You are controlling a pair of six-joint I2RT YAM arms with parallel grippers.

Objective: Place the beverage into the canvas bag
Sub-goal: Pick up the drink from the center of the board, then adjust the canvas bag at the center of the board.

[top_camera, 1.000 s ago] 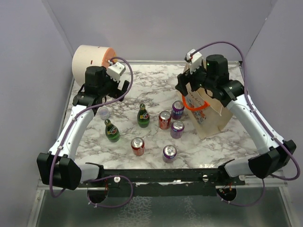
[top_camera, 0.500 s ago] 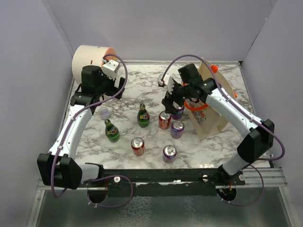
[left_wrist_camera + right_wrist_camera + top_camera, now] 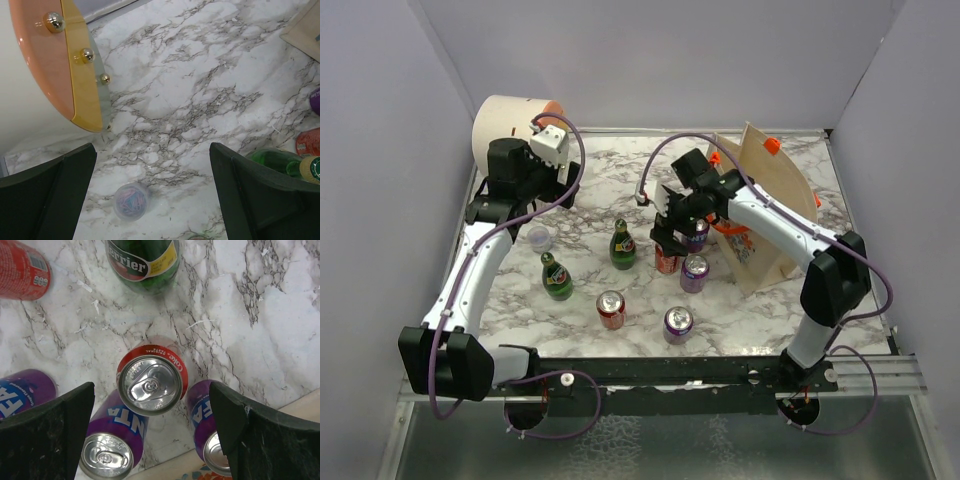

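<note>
One right arm (image 3: 790,235) was extended leftward past the canvas bag (image 3: 780,180), wrist bent down. Its right gripper (image 3: 668,238) pointed downward just left of the bag, jaws spread wide, holding nothing. One left arm (image 3: 470,270) stood far left of the bag, its left gripper (image 3: 563,190) tilted downward, jaws wide and empty.

5 cans (image 3: 610,308), 2 grn bottles (image 3: 623,245), 1 bag (image 3: 775,200), 1 tub (image 3: 538,238) (clips inside?).
</note>
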